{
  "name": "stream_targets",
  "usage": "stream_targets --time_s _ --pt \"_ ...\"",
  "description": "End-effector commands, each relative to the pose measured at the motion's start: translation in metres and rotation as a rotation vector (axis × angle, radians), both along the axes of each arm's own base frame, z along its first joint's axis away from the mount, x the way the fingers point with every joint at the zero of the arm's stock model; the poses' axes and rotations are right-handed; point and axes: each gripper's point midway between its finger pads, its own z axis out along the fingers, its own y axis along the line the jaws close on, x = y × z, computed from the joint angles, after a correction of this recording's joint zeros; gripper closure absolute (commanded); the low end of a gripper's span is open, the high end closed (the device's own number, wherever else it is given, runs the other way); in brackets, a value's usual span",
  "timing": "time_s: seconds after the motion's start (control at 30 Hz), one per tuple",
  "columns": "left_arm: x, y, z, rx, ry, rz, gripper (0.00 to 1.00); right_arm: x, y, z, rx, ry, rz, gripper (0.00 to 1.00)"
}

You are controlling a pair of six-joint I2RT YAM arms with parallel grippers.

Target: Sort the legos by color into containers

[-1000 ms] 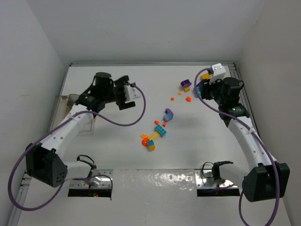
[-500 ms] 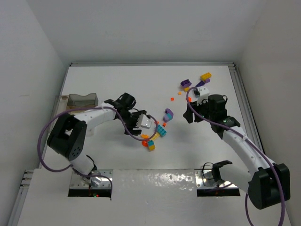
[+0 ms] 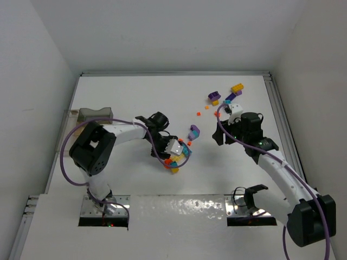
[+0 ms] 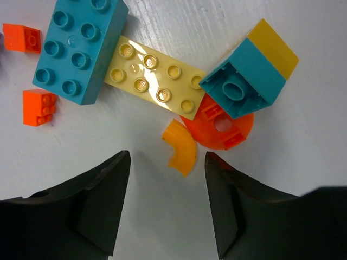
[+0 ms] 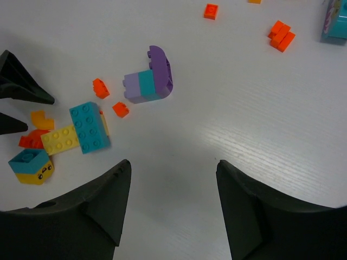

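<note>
Far left, clear container [image 3: 96, 114], contents unreadable; left gripper [image 4: 167, 162] jaws apart, orange curved lego [image 4: 184, 151] between its tips mid-scene; right gripper [image 5: 173, 169] also spread, purple-teal lego [image 5: 143, 84] beyond its tips.

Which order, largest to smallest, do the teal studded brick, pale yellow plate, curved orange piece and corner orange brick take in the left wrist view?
1. teal studded brick
2. pale yellow plate
3. curved orange piece
4. corner orange brick, though it looks nearly alike in size to the curved piece, so these two are unsure.
</note>
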Motion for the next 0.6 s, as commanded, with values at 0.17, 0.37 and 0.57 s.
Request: stream_targets --time_s 0.17,0.37,0.57 --pt "0.000 0.003 -0.015 0.082 -0.063 -0.076 0.59 0.006 -0.007 0.010 -0.040 -0.053 -0.015 0.35" --pt "0.007 -0.001 -0.023 0.123 -0.073 -0.035 0.74 0.004 -0.014 0.013 -0.067 -0.067 -0.034 0.35" --pt "0.006 -0.005 -0.020 0.118 -0.092 -0.039 1.00 0.002 -0.019 0.011 -0.080 -0.070 -0.059 0.34"
